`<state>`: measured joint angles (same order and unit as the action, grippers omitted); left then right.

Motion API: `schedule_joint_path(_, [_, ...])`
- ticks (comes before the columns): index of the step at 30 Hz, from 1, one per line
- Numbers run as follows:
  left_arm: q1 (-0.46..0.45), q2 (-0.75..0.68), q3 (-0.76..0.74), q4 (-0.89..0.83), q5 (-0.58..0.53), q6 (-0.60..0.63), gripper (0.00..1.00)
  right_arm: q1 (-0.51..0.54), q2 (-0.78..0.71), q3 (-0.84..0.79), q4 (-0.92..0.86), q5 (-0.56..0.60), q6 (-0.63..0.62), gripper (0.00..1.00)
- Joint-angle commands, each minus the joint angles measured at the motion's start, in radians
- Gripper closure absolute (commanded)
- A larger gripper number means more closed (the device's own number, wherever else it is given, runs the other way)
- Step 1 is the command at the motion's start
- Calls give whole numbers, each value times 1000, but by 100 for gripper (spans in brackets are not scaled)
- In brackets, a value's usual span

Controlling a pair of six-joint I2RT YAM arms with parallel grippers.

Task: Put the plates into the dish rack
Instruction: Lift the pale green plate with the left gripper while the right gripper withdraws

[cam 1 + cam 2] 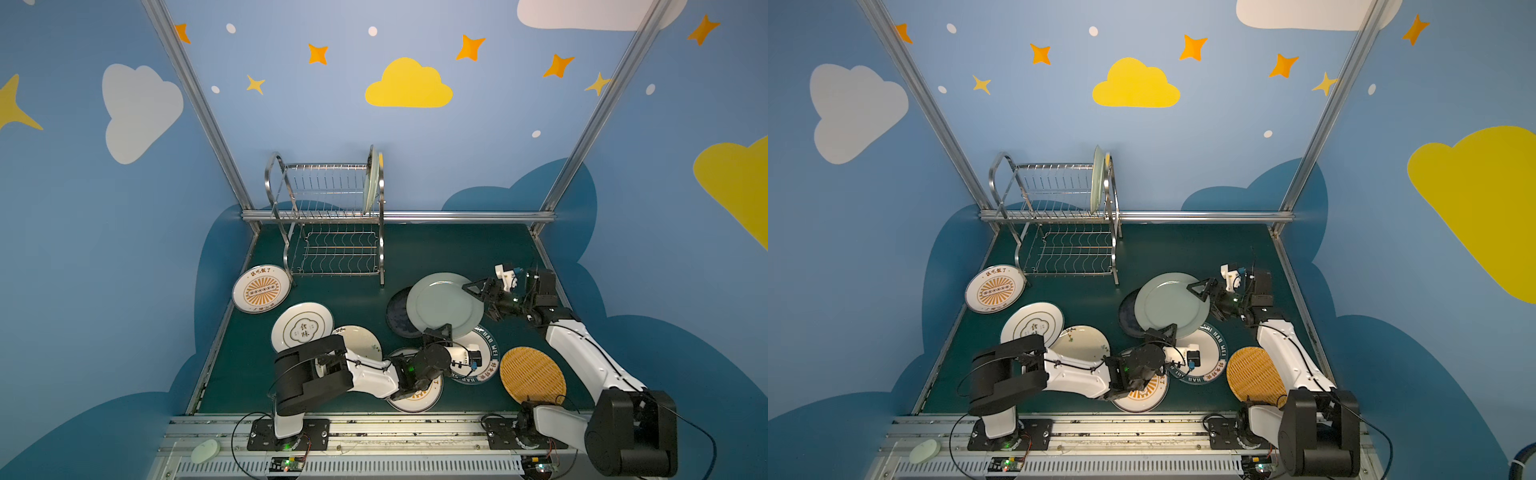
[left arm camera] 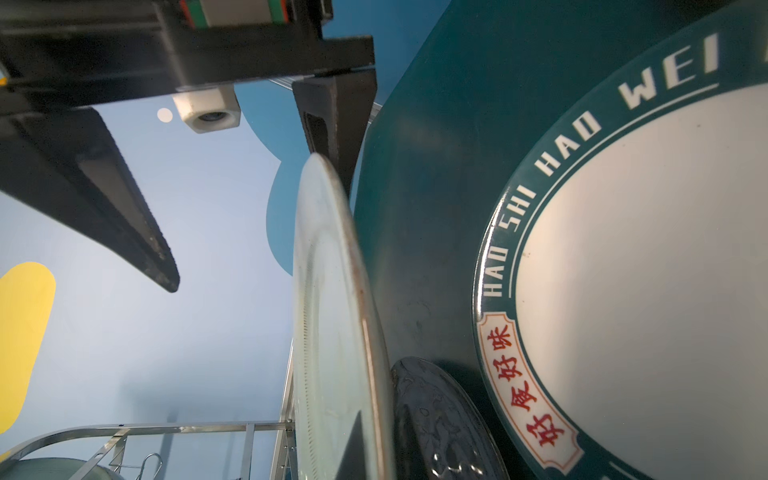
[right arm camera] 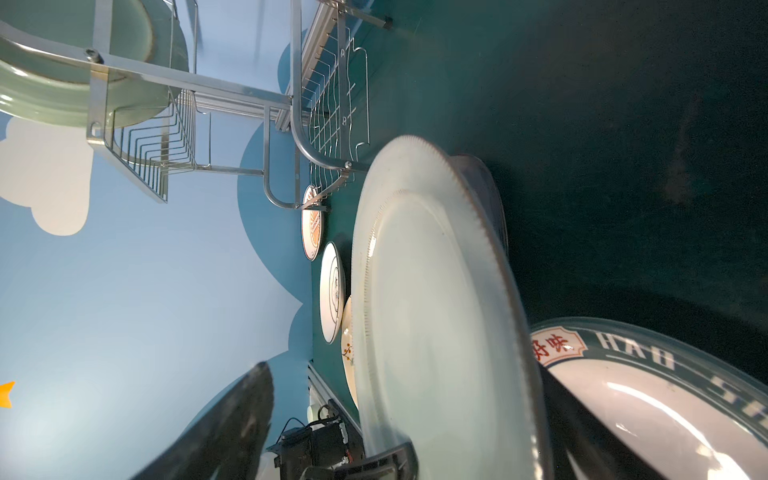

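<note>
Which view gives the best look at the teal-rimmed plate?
The left wrist view: the teal-rimmed plate looms large, rim lettering legible. In both top views the left arm and pale green plate hide parts of the plate. The right wrist view catches only one edge of it.

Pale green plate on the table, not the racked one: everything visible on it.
The pale green plate is round, glossy, ceramic-looking, with a finely ribbed rim and thin brownish edge. It sits face up, right of centre on the table, tilted: its left side overlaps the black plate, its near side overhangs the teal-rimmed plate. The left end effector is shut on its near rim; the open right end effector straddles its right rim without gripping.
</note>
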<state>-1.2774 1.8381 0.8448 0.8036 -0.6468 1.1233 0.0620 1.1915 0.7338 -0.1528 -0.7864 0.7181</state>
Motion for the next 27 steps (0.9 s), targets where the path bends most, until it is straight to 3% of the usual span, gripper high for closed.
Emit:
schedule_joint_path(1, [-20,-77,-2,109,-62,4,96,10,-21,26,-5,26,-23,11])
schedule_joint_path(11, [-88,-248,-117,-21,-114,-88,96,10,-56,7,26,28,-10,11])
schedule_joint_path(19, [-138,-493,-221,-256,-163,-294,96,10,-63,-10,59,17,-1,11])
schedule_joint_path(24, [-137,-721,-204,-464,-163,-515,96,13,-50,-31,126,-16,24,11])
schedule_joint_path(27, [-132,-825,-149,-567,-174,-579,96,20,-50,-37,138,-11,24,11])
